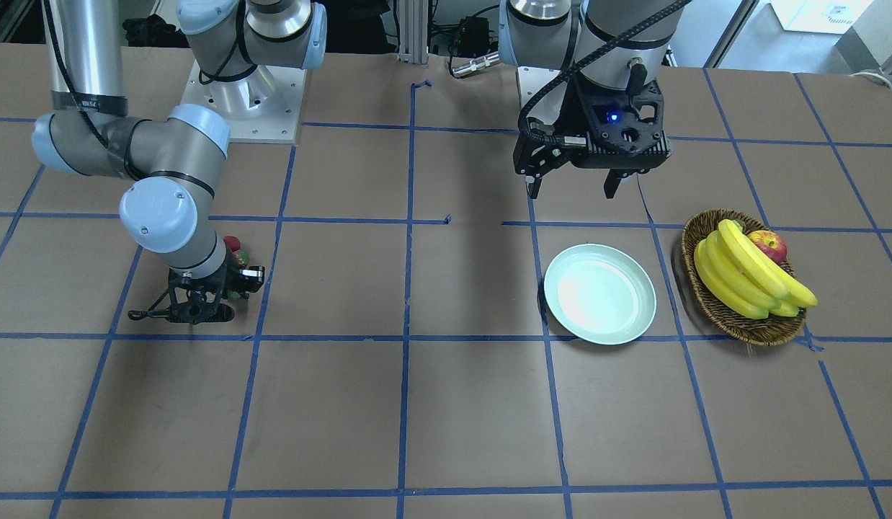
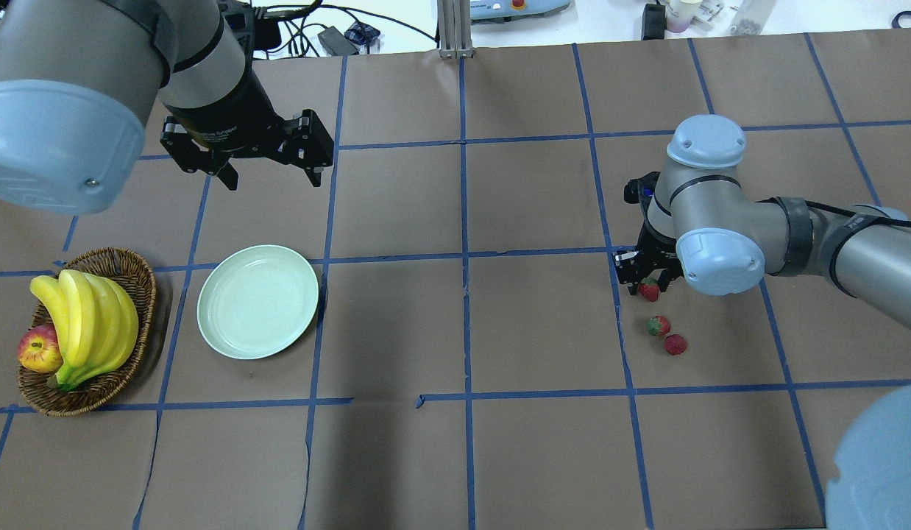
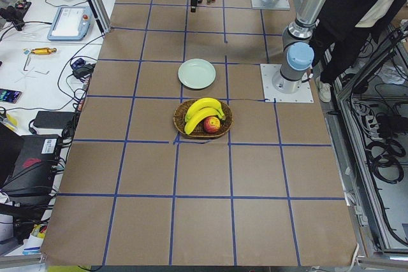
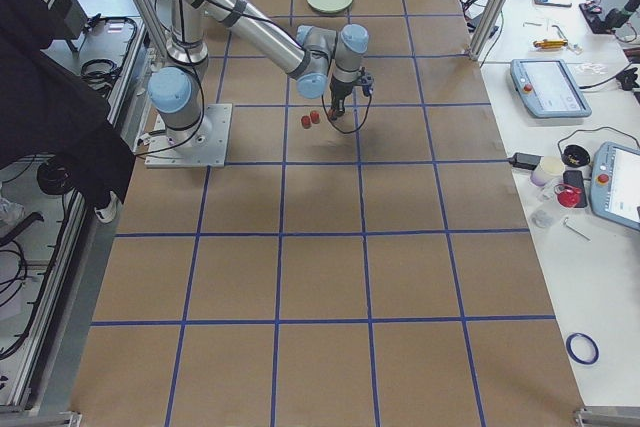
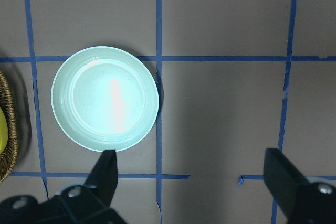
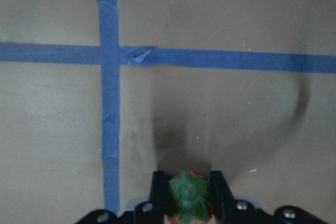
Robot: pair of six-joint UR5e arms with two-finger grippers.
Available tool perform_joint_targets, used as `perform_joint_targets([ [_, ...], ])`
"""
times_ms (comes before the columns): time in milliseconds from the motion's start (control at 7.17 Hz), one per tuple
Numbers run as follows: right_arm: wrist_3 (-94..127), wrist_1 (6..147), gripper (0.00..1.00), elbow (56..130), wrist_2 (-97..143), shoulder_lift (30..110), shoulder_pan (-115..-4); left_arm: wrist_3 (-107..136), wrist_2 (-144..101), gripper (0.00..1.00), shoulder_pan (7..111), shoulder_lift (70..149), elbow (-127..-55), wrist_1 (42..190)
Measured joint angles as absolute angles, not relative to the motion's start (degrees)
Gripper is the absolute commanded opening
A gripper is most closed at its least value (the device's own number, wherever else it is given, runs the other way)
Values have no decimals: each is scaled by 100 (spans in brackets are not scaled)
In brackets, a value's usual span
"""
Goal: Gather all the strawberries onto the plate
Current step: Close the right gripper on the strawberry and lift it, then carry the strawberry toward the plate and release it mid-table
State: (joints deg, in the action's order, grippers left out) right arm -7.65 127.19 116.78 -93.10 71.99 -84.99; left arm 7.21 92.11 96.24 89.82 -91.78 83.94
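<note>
Three strawberries show at the right of the overhead view. My right gripper (image 2: 648,280) is shut on one strawberry (image 2: 649,290), low over the table. In the right wrist view its green cap (image 6: 189,198) sits between the two fingers. The other two strawberries (image 2: 658,325) (image 2: 675,344) lie on the table just beside it. The pale mint plate (image 2: 258,302) is empty at the left, and it also shows in the left wrist view (image 5: 105,98). My left gripper (image 2: 271,175) is open and empty, hovering above the table beyond the plate.
A brown wicker basket (image 2: 143,280) with bananas (image 2: 95,324) and an apple (image 2: 38,350) stands left of the plate. Blue tape lines mark a grid on the brown table. My right arm's wrist (image 2: 709,221) hangs over the strawberries.
</note>
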Motion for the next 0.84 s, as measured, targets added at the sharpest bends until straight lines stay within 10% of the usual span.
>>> perform_joint_targets([
  [837,856,12719,0,10686,-8267,7171,-9741,710,9219,100,9624,8975,-9168,8385],
])
